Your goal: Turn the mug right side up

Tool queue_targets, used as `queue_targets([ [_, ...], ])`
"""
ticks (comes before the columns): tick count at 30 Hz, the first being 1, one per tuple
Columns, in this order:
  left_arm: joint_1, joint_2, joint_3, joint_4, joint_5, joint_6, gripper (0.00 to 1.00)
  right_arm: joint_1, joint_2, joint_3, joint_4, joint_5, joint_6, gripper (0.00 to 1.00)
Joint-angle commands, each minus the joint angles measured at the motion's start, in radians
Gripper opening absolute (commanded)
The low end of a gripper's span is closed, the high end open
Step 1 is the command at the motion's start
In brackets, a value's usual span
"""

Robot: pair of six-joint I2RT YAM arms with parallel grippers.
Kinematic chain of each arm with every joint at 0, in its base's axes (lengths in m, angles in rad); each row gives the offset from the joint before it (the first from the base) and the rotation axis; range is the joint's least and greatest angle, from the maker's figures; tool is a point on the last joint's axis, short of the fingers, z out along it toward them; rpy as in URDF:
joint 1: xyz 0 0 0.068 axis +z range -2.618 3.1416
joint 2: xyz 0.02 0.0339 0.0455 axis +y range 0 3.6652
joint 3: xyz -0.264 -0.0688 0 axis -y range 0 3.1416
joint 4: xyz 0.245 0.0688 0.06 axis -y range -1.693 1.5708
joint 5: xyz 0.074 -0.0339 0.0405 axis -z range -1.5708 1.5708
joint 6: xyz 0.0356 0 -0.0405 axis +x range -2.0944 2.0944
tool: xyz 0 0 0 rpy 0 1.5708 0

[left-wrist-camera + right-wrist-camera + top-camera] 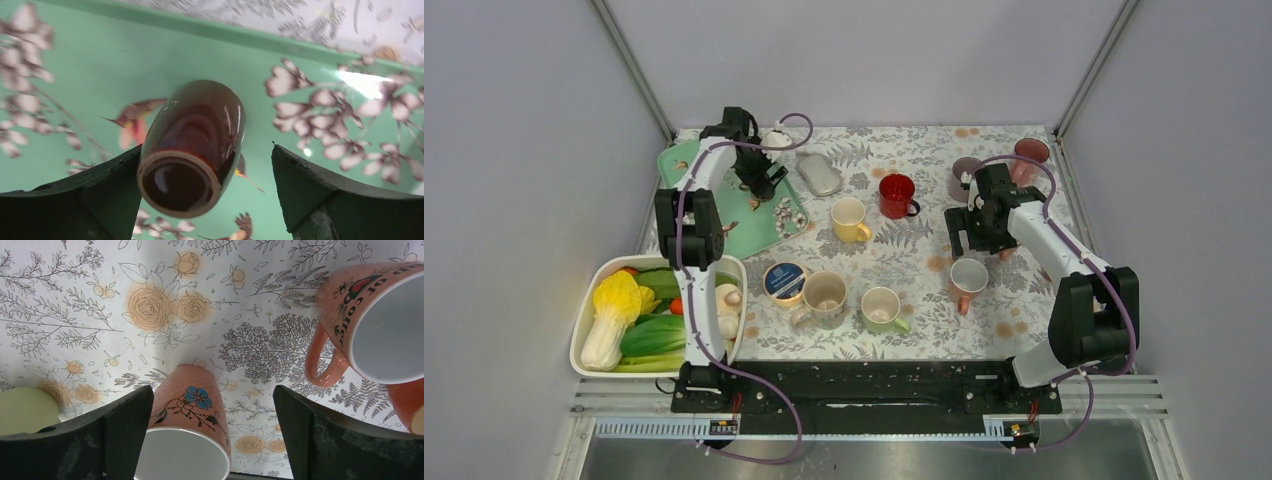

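Observation:
A dark brown glossy mug [192, 145] stands upside down on the green flowered tray [100, 65], its foot ring facing the left wrist camera. My left gripper [207, 147] is open around it: the left finger [100, 190] is close against the mug and the right finger stands well apart. In the top view the left gripper [759, 183] hangs over the tray [686, 160] and hides the mug. My right gripper [212, 387] is open around an upright salmon mug with a blue flower [187, 425], without gripping it. In the top view the right gripper [984, 235] is at mid right.
Upright mugs stand on the floral cloth: yellow [850, 218], red [896, 195], beige [824, 295], green [882, 308], orange [969, 278], purple [964, 175] and pink [1031, 152]. There is a blue-lidded tin [784, 280]. A white basin [584, 320] of vegetables is at the near left.

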Motion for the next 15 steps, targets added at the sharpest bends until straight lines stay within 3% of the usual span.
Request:
queue_targets([
  [1,0.001,-0.123,-0.092,-0.004,0.055,0.006,0.91,0.014,-0.001,0.032,-0.013,-0.022,-0.014,0.99],
  [6,-0.001,-0.199,-0.184,-0.001,0.043,-0.028,0.9,0.019,-0.006,0.029,-0.012,-0.02,-0.014,1.0],
  [12,-0.028,-0.255,-0.321,0.179,-0.05,-0.109,0.97,0.028,-0.001,0.03,-0.012,-0.027,-0.015,0.99],
  [15,-0.036,-0.221,-0.284,0.182,-0.079,-0.121,0.98,0.031,-0.006,0.027,-0.015,-0.026,-0.016,0.99],
])
